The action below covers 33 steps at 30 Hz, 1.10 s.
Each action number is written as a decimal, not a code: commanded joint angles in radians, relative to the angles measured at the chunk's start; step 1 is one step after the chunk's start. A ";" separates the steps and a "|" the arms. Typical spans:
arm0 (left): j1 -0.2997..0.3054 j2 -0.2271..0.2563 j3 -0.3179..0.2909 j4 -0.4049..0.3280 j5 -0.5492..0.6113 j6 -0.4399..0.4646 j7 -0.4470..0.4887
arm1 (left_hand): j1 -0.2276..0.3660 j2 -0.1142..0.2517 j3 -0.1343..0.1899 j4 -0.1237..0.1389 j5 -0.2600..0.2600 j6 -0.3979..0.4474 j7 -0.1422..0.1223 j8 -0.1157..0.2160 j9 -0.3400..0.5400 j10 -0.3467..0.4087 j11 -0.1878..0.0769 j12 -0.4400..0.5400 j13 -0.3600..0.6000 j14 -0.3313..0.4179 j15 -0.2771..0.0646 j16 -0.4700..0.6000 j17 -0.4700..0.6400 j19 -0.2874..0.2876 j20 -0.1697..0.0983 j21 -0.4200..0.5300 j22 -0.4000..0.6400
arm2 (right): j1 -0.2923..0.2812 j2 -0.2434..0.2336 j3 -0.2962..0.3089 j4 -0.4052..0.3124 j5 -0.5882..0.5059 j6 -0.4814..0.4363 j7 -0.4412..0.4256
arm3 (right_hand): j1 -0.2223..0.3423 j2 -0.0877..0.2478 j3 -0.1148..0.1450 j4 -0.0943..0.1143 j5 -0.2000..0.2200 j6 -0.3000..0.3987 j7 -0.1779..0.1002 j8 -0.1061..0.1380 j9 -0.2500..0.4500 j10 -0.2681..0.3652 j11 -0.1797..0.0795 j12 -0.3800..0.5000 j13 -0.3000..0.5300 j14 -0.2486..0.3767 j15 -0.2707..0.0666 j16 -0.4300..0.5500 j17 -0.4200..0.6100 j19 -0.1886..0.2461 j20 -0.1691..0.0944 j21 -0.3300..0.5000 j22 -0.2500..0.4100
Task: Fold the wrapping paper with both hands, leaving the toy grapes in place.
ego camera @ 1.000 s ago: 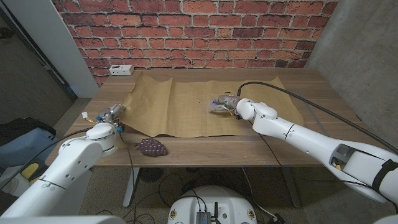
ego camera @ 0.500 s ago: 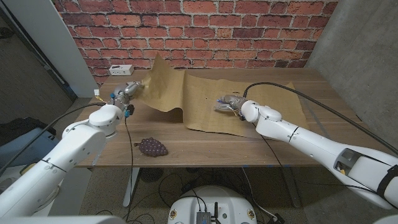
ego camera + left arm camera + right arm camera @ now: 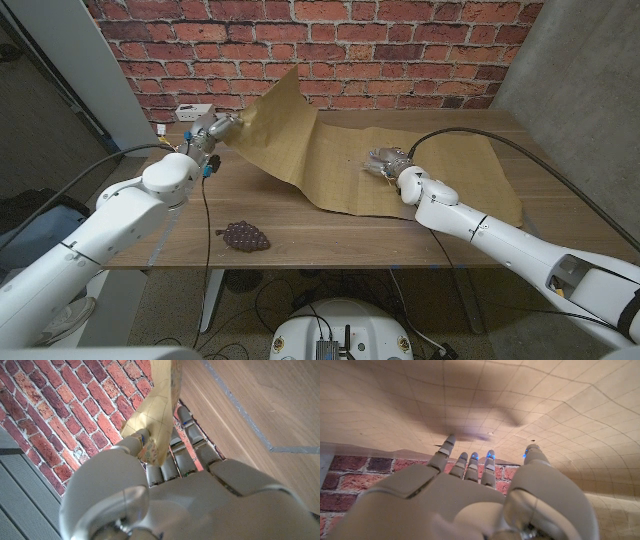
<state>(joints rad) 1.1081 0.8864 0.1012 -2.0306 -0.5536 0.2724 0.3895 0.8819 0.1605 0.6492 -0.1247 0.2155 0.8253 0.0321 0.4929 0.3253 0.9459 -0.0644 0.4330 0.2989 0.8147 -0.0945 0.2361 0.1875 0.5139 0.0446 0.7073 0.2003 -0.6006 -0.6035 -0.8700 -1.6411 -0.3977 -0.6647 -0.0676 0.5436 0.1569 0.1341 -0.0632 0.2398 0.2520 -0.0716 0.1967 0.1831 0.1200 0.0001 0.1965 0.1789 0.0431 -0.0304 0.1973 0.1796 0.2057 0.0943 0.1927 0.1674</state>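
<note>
The brown wrapping paper (image 3: pixel 400 170) lies across the table's middle and right, its left part lifted into a raised flap. My left hand (image 3: pixel 215 130) holds that flap's corner up above the table's back left. In the left wrist view the paper (image 3: pixel 155 420) is pinched between thumb and fingers of my left hand (image 3: pixel 165 495). My right hand (image 3: pixel 385 160) rests on the flat part of the sheet, fingers spread and holding nothing. In the right wrist view my right hand (image 3: pixel 470 495) stretches over the paper (image 3: pixel 530 400). The purple toy grapes (image 3: pixel 245 237) lie on bare wood near the front edge, off the paper.
A small white box sits at the back left by the brick wall. Bare wooden table (image 3: pixel 300 235) shows along the front and to the left of the paper. The paper's right end reaches close to the table's right edge.
My left hand has raised the paper's left corner up and toward the back. The sheet and my right hand have shifted right. The grapes have stayed put.
</note>
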 commanded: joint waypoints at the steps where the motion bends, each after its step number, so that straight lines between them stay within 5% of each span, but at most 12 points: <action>1: 0.078 0.036 -0.096 -0.091 0.048 0.033 0.048 | 0.003 -0.012 0.003 -0.012 0.007 0.040 0.017 0.040 0.024 0.017 0.001 0.009 0.008 0.007 -0.016 -0.008 -0.001 -0.002 0.000 0.005 0.003 | -0.021 -0.026 0.019 -0.034 0.010 -0.102 -0.054 | -0.001 0.006 0.008 0.001 -0.004 0.012 0.001 0.004 0.002 0.006 -0.001 0.006 0.005 0.013 -0.001 0.003 0.001 0.006 -0.009 0.002 0.002; 18: 0.267 -0.060 -0.317 -0.232 0.162 0.064 0.129 | -0.002 -0.018 0.007 -0.023 0.021 0.057 0.016 0.055 0.039 0.034 0.004 0.015 0.025 0.020 -0.018 -0.012 -0.006 0.004 -0.002 0.018 0.002 | 0.051 -0.024 -0.059 0.014 0.014 -0.225 -0.006 | -0.003 0.006 0.014 0.001 -0.006 0.012 -0.002 0.000 0.002 0.001 -0.005 0.001 0.005 0.011 -0.003 -0.002 0.000 0.006 -0.020 0.000 0.002; 33: 0.225 -0.130 -0.311 -0.257 0.291 0.013 0.092 | -0.007 -0.021 0.005 -0.028 0.030 0.059 0.011 0.057 0.042 0.034 -0.002 0.015 0.037 0.025 -0.023 -0.013 -0.005 0.000 -0.011 0.024 0.001 | 0.134 0.017 -0.182 0.081 -0.008 -0.213 0.064 | 0.004 0.000 0.021 -0.007 -0.006 0.010 -0.008 -0.003 0.002 0.008 -0.004 0.001 0.005 0.019 -0.007 -0.004 -0.002 0.041 -0.034 0.010 0.002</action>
<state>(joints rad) 1.3545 0.7979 -0.2061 -2.2704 -0.3353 0.3155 0.5104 0.8727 0.1515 0.6551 -0.1467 0.2386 0.8364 0.0288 0.4936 0.3307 0.9748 -0.0645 0.4447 0.3331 0.8275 -0.1000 0.2285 0.1815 0.5104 0.0409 0.7230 0.1999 -0.5198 -0.6124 -0.9752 -1.6050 -0.3910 -0.8852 -0.0447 0.5437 0.1569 0.1466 -0.0676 0.2398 0.2574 -0.0770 0.1967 0.1814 0.1199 0.0001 0.1965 0.1789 0.0483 -0.0357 0.1973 0.1768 0.2313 0.0656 0.1962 0.1671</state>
